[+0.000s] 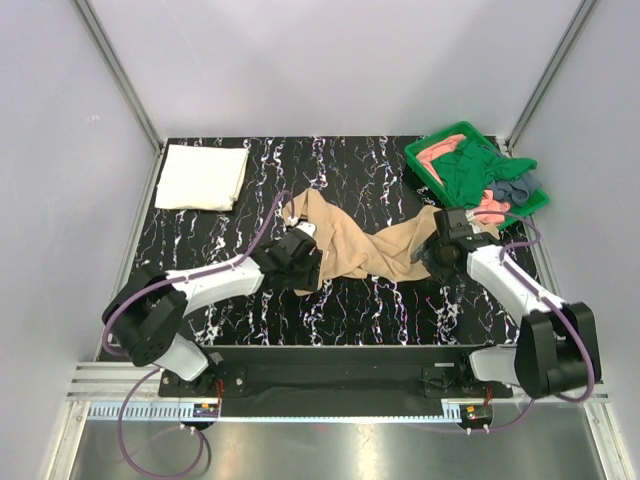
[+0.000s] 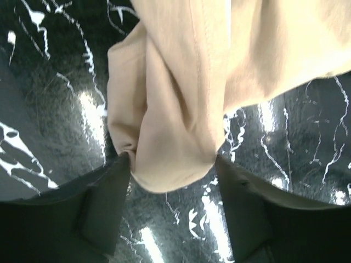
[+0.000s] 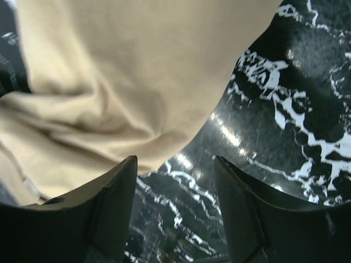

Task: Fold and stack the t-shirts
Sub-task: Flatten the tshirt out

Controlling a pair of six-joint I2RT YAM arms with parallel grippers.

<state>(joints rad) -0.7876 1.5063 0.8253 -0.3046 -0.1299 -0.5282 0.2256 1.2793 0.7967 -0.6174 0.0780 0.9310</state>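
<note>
The tan t-shirt (image 1: 365, 245) is lying rumpled on the black marbled table (image 1: 380, 180). Its long axis is running from one set of jaws to the other, so each arm is sitting at its own end.

The left gripper (image 2: 173, 164) is straddling a bunched fold. Its jaws are standing apart with cloth filling the gap, and the fingers (image 2: 109, 203) are just touching it on either side, not visibly pinching. The right gripper (image 3: 175, 161) is released too. The shirt's edge is lying ahead of it and over its left finger, while bare table is showing between the jaws.

The next move, I judge, is calling for both to pinch their ends and draw the shirt flat — there is bare surface ahead of the jaws for that. The folded cream-white t-shirt (image 1: 203, 176) is resting well beyond the left jaws, and the green tray (image 1: 440, 133) of other shirts just beyond the right ones.
</note>
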